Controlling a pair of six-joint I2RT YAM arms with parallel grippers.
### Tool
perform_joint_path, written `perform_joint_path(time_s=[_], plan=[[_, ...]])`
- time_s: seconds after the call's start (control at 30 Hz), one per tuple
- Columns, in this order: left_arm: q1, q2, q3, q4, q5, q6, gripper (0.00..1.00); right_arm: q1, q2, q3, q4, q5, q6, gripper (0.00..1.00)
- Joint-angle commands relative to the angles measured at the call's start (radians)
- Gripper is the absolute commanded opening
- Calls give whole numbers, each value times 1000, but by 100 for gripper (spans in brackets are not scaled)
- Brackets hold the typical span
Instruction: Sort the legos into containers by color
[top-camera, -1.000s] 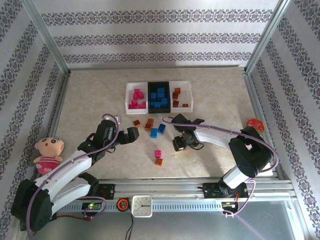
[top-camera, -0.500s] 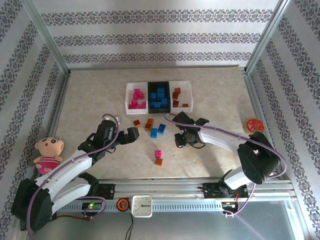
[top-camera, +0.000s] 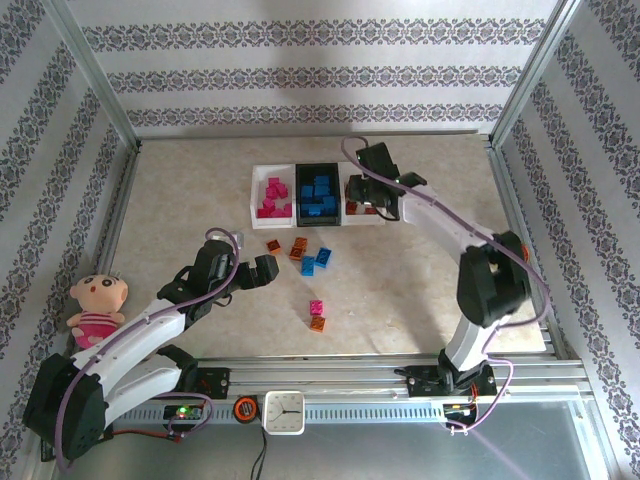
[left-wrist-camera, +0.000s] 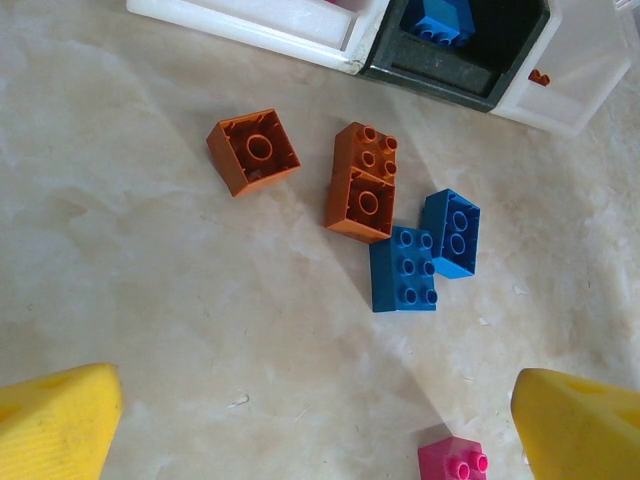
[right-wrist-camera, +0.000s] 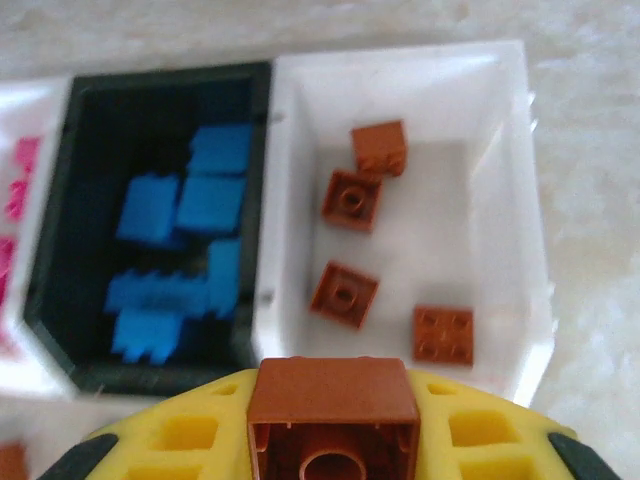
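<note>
Above the white end bin (right-wrist-camera: 445, 225), right fingers (right-wrist-camera: 190, 435) pinch an orange brick (right-wrist-camera: 332, 410).

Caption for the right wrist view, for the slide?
Right pincer holds an orange-brown lego above the white container, where four matching legos lie.

right pincer (right-wrist-camera: 333, 435) | was moved from the desk (top-camera: 180, 200) in front of the containers (top-camera: 300, 222) to above their right-hand bin (right-wrist-camera: 500, 200) | was closed on an orange-brown lego (right-wrist-camera: 333, 395)

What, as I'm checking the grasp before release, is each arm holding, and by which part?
The right jaws pinch an orange brick by two opposite sides; the left jaws hold nothing.
</note>
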Motion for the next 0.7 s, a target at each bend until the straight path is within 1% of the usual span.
perform_joint_path(time_s=[0.0, 0.07, 0.13, 0.17, 0.23, 0.3, 0.33, 0.4, 0.5, 0.57, 0.67], plan=[[11, -10, -8, 4, 8, -17, 100, -23, 116, 117, -24, 61, 14, 29], [12, -10, -7, 4, 10, -17, 100, -28, 174, 176, -44, 91, 16, 31], [11, -6, -5, 7, 12, -16, 100, -34, 223, 228, -61, 114, 26, 37], [12, -4, -5, 7, 14, -16, 100, -39, 240, 246, -67, 118, 32, 42], [12, 4, -2, 9, 21, -15, 100, -45, 268, 279, -76, 111, 46, 56], [12, 14, 1, 8, 24, -14, 100, -47, 279, 301, -81, 104, 48, 67], [13, 19, 3, 7, 25, -12, 100, -45, 278, 304, -82, 102, 52, 71], [12, 26, 5, 4, 26, -10, 100, -43, 260, 298, -81, 96, 54, 75], [11, 30, 6, 5, 25, -10, 100, -35, 209, 250, -67, 68, 58, 78], [12, 28, 7, 1, 20, -9, 100, -23, 155, 188, -49, 45, 65, 79], [12, 22, 12, -11, 10, -2, 100, 7, 50, 51, -5, -9, 86, 80]])
